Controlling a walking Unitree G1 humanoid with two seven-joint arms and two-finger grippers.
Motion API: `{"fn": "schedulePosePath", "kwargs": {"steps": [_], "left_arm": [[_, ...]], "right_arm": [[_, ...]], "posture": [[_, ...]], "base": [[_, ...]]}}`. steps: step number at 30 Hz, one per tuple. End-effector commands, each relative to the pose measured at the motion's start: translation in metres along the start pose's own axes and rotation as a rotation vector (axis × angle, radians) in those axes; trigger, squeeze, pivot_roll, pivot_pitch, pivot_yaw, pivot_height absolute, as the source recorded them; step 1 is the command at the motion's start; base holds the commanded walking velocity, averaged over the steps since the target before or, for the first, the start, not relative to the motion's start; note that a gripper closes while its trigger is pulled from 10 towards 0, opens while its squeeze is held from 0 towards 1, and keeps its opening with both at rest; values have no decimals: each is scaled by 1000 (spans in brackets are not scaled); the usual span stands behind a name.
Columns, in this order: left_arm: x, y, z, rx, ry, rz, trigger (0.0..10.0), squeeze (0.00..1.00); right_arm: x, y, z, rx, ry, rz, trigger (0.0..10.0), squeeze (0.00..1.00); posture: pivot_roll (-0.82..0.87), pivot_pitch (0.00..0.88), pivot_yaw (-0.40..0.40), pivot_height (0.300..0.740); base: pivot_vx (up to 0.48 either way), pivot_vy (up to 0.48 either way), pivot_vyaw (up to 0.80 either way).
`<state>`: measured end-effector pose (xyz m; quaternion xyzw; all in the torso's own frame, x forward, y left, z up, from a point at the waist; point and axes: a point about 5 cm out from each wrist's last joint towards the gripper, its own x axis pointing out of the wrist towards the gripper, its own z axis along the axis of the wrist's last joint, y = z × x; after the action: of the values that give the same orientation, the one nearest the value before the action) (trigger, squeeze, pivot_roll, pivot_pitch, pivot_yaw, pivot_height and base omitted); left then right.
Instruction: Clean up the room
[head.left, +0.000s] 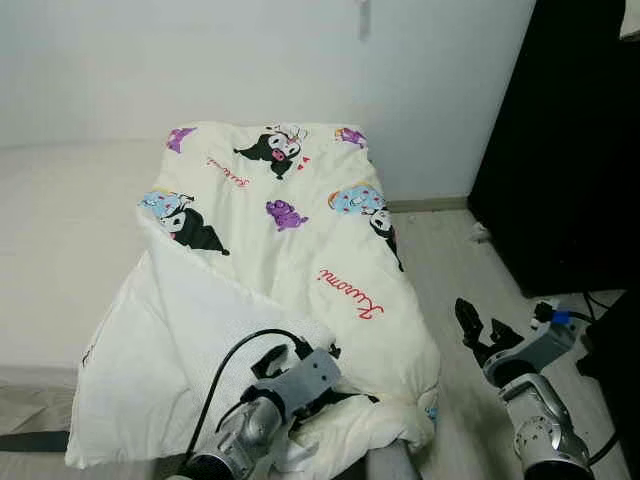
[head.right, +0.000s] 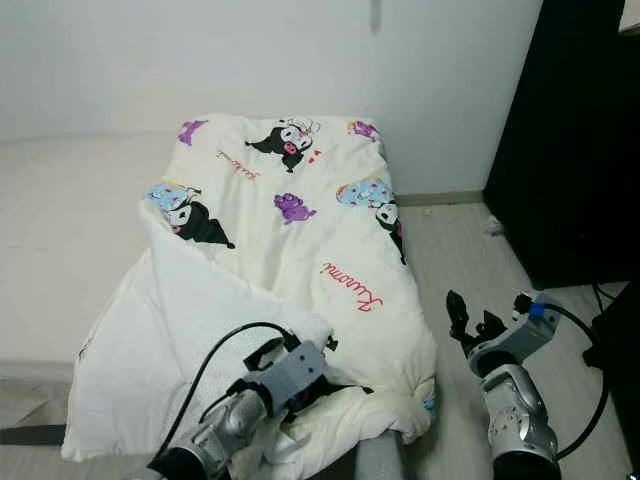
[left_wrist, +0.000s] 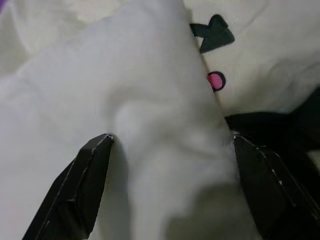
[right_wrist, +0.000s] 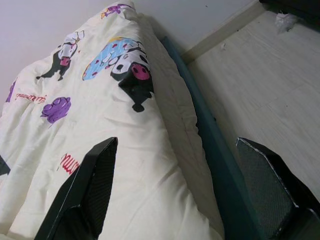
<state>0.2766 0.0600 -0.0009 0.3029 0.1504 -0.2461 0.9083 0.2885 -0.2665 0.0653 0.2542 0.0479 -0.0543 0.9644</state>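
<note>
While we look down over the bed (head.left: 50, 220), its pale mattress runs off to our left and back to the white wall (head.left: 200, 60), and the cream cartoon-print quilt (head.left: 290, 240) lies folded along its right side, reaching from the wall end to the near corner. One layer is turned back on the left, baring a plain white underside (head.left: 170, 330), and the quilt's right edge droops over the bed's dark side rail (right_wrist: 215, 150), which we see running beside the floor. Beyond that rail the light wood floor (head.left: 450, 260) gives open room, bounded at the back by a skirting board and on the right by a tall black cabinet (head.left: 570, 140). Cables (head.left: 600, 300) trail near the cabinet's foot, and a small crumpled scrap (head.left: 481, 233) lies on the floor beside it. Our left gripper (left_wrist: 170, 165) is down at the quilt's near edge, fingers spread wide with a ridge of white fabric bulging between them, not clenched. Our right gripper (head.right: 470, 325) hovers over the floor just off the near bed corner, fingers parted and holding nothing.
</note>
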Motion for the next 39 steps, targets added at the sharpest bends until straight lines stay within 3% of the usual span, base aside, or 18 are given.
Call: {"fn": "schedulePosePath", "kwargs": {"steps": [1, 2, 14, 17, 21, 22, 23, 25, 28, 29, 31, 32, 34, 35, 37, 39], "left_arm": [[-3, -4, -10, -54, 51, -17, 7725, 0], [-3, -4, -11, -73, 54, -17, 0, 0], [3, 20, -10, -117, 58, 79, 0, 0], [2, 46, -13, -145, 55, 188, 0, 0], [-1, 62, -18, -181, 64, 260, 0, 0], [-10, 85, -35, -238, 107, 376, 0, 0], [-10, 85, -35, -238, 107, 376, 0, 0], [-25, 107, -60, -203, 190, 491, 0, 0], [-62, 136, -107, -159, 379, 653, 0, 0], [-62, 136, -107, -159, 379, 653, 0, 0], [-93, 148, -139, -244, 495, 770, 0, 0], [-93, 148, -139, -244, 495, 770, 0, 0], [-119, 151, -163, -364, 580, 875, 0, 0], [-119, 151, -163, -364, 580, 875, 0, 0], [-151, 139, -192, -489, 708, 948, 0, 0], [-151, 139, -192, -489, 708, 948, 0, 0]], "right_arm": [[0, -2, -5, -2, 13, -18, 10000, 0], [0, -2, -5, -2, 13, -18, 10000, 0], [3, 3, -2, -1, 3, -8, 10000, 0], [5, 6, -2, 2, 0, 3, 10000, 0], [6, 7, -3, 3, 0, 4, 10000, 0], [6, 8, -4, 5, 2, 6, 10000, 0], [6, 8, -4, 5, 2, 6, 10000, 0], [5, 8, -5, 6, 5, 5, 10000, 0], [6, 9, -9, 8, 17, 9, 10000, 0], [6, 9, -9, 8, 17, 9, 10000, 0], [7, 13, -13, 9, 34, 22, 10000, 0], [7, 13, -13, 9, 34, 22, 10000, 0], [8, 16, -16, 8, 46, 34, 10000, 0], [8, 16, -16, 8, 46, 34, 10000, 0], [10, 21, -20, 10, 58, 45, 10000, 0], [10, 21, -20, 10, 58, 45, 10000, 0]], "posture": [[-192, 94, 71, 525], [-195, 94, 72, 525], [-197, 88, 72, 525], [-197, 88, 72, 525], [-196, 84, 75, 525], [-196, 84, 76, 525], [-196, 84, 76, 525], [-185, 87, 73, 525], [-171, 90, 68, 525], [-171, 90, 68, 525], [-167, 89, 66, 525], [-167, 89, 66, 525], [-167, 89, 66, 525], [-167, 89, 66, 525], [-141, 88, 62, 525], [-141, 88, 62, 525]], "base": [[0, 0, 0], [0, 0, 0], [0, 0, 0], [0, 0, 0], [0, 0, 0], [0, 0, 0], [0, 0, 0], [0, 0, 0], [0, 0, 0], [0, 0, 0], [0, 0, 0], [0, 0, 0], [0, 0, 0], [0, 0, 0], [0, 0, 0], [0, 0, 0]]}}
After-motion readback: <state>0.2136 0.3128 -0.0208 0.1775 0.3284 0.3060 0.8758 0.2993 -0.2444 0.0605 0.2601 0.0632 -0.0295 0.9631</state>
